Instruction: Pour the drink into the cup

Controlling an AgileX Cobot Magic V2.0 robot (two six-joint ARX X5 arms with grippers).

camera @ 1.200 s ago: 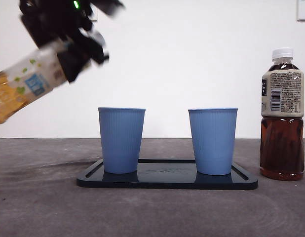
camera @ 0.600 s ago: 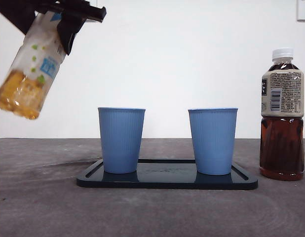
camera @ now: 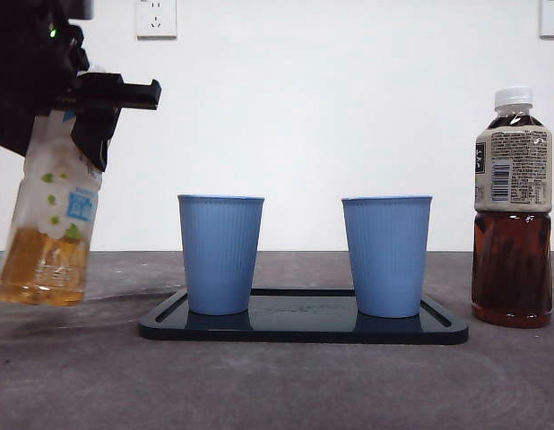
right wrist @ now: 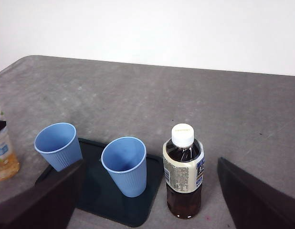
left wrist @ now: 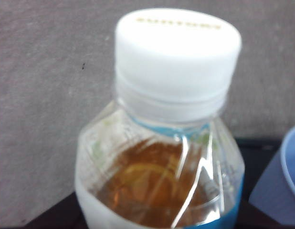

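At the far left of the front view, the left gripper hangs above the table, clenched around the upper part of a clear plastic bottle of amber tea. This bottle is nearly upright, leaning slightly, with its base off the surface and well to the left of the tray. The left wrist view looks down on its white cap, which is on, so no pouring looks possible.

Next to the right, a dark rectangular tray lies flat on the table. Two blue ribbed paper cups stand upright on it, apart from each other: the left cup and the right cup. From the right wrist view, both cups look empty inside.

At the far right, a second bottle of dark tea with a white cap stands upright on the table, just beside the tray's right end. The right gripper waits high above the scene, jaws spread wide and grasping nothing.

Judged from this, the task is past its early stage: the capped drink has already been tipped, and is now being turned back upright and lowered.

The table has a grey, slightly mottled matte top. Behind it is a plain white wall with a white power socket near the top left and another at the top right corner.
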